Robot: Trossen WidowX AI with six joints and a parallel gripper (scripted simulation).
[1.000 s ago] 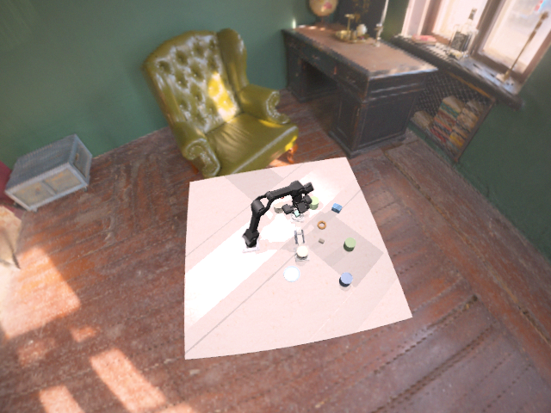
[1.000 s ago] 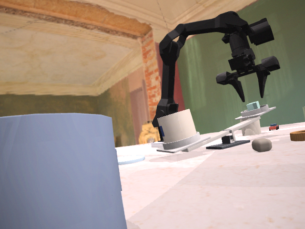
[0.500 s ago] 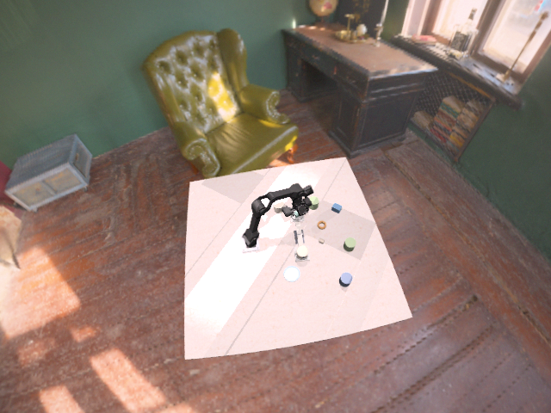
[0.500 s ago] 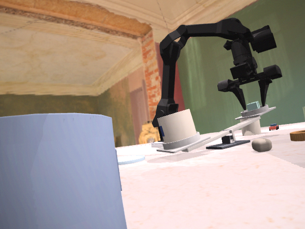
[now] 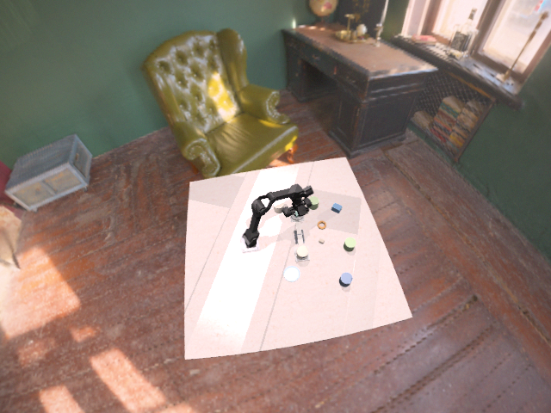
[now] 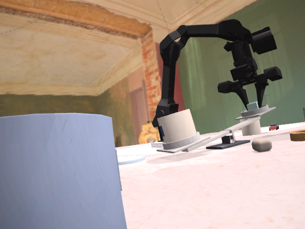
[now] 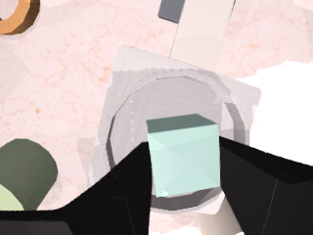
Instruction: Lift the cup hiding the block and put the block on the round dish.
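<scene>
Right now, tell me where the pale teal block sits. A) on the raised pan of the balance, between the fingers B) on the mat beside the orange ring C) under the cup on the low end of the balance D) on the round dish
A: the block sits on the raised pan with the gripper closing on either side of it.
</scene>
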